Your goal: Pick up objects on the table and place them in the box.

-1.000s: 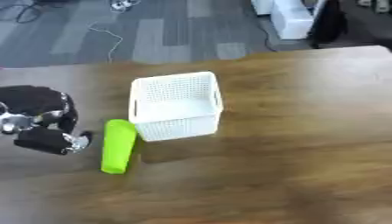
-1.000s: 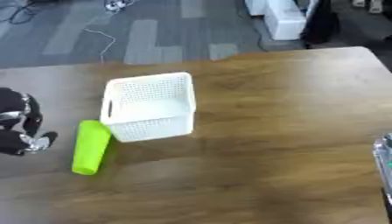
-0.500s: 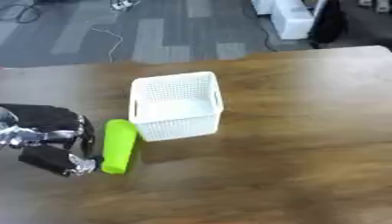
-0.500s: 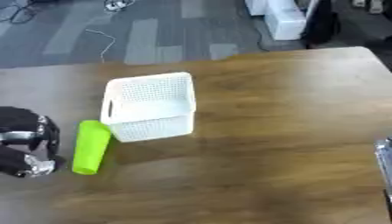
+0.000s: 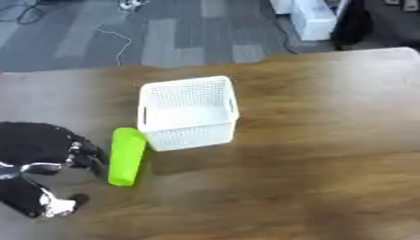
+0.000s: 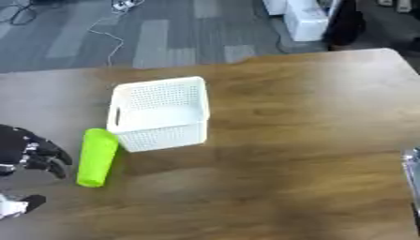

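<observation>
A white basket [image 5: 187,114] stands left of centre on the brown table [image 5: 328,140], its walls perforated and a slot handle on its left side. Nothing shows inside it; the white floor is bare. A lime-green cylinder [image 5: 126,155] lies just left of the basket's near-left corner, its long axis running up and down the frame, upper end close to or touching the basket wall; contact cannot be told.

The left hand [image 6: 31,152] sits at the lower left, just left of the cylinder and apart from it. Its dark fingers [image 6: 54,157] curve loosely toward the cylinder, spread and holding nothing. The thumb [image 5: 57,206] points out lower down, white and black at the tip. The arm behind is a dark blur, cut off by the left edge.

At the right edge of the right eye view, low down, a thin silver-grey sliver [image 6: 412,168] shows; too little to identify.

Beyond the table's far edge lie grey carpet, a white cable [image 5: 111,40] at upper left, and white boxes [image 5: 308,18] at upper right.
</observation>
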`<state>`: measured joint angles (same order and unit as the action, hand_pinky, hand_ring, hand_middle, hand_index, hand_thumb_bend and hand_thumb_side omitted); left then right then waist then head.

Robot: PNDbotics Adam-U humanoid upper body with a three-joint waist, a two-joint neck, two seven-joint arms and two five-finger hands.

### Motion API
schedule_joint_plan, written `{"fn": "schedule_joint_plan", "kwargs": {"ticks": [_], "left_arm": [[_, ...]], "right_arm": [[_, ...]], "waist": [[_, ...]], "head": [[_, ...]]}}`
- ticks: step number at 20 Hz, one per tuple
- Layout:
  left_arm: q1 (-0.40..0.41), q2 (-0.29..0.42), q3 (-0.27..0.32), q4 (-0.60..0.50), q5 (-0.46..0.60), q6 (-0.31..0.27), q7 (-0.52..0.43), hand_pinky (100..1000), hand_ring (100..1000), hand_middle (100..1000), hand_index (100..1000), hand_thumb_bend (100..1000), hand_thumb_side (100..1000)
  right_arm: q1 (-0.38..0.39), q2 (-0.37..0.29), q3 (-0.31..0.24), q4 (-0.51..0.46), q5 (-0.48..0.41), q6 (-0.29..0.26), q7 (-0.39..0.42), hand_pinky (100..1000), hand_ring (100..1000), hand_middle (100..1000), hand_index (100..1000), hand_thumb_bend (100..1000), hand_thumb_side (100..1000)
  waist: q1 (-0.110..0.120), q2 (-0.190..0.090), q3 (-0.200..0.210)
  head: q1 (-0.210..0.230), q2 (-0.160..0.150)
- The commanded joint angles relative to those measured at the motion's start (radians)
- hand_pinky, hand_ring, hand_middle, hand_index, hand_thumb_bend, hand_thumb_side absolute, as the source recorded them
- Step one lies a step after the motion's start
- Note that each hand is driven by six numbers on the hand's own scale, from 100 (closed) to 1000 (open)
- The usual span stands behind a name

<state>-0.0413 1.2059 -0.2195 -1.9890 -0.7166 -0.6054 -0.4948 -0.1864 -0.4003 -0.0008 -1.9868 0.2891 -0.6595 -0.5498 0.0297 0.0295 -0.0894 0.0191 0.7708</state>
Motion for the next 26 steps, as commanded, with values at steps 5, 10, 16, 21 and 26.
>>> {"fn": "schedule_joint_plan", "kwargs": {"ticks": [5, 10, 16, 21, 26], "left_arm": [[0.029, 0.100, -0.006, -0.011, -0.367, -0.256, 0.327, 879, 951, 907, 908, 1000, 1000], [0.051, 0.104, -0.009, 0.010, -0.584, -0.277, 0.595, 875, 952, 901, 899, 1000, 985], [0.008, 0.092, -0.007, 0.121, -0.851, -0.224, 0.967, 891, 972, 912, 906, 1000, 926], [-0.089, 0.065, -0.027, 0.256, -1.072, -0.146, 1.278, 886, 982, 917, 913, 1000, 876], [-0.162, 0.027, -0.041, 0.370, -1.192, -0.067, 1.398, 877, 983, 915, 908, 1000, 834]], "right_arm": [[-0.019, -0.027, -0.004, -0.013, 0.001, -0.042, -0.050, 367, 473, 491, 572, 313, 1000], [-0.018, -0.027, -0.004, -0.013, 0.003, -0.041, -0.051, 366, 473, 492, 572, 314, 1000], [-0.019, -0.025, 0.002, -0.013, 0.004, -0.041, -0.049, 363, 472, 492, 572, 310, 1000], [-0.033, -0.015, 0.010, -0.013, -0.004, -0.043, -0.042, 362, 471, 492, 572, 311, 1000], [-0.047, -0.002, 0.017, -0.013, -0.014, -0.044, -0.032, 361, 471, 492, 572, 311, 1000]], "waist": [[0.003, -0.002, -0.003], [0.001, 0.002, -0.006], [-0.004, 0.011, -0.020], [-0.007, 0.023, -0.040], [-0.010, 0.036, -0.056]], "head": [[0.032, -0.001], [0.030, -0.001], [0.019, -0.001], [0.035, -0.001], [0.041, -0.001]]}}
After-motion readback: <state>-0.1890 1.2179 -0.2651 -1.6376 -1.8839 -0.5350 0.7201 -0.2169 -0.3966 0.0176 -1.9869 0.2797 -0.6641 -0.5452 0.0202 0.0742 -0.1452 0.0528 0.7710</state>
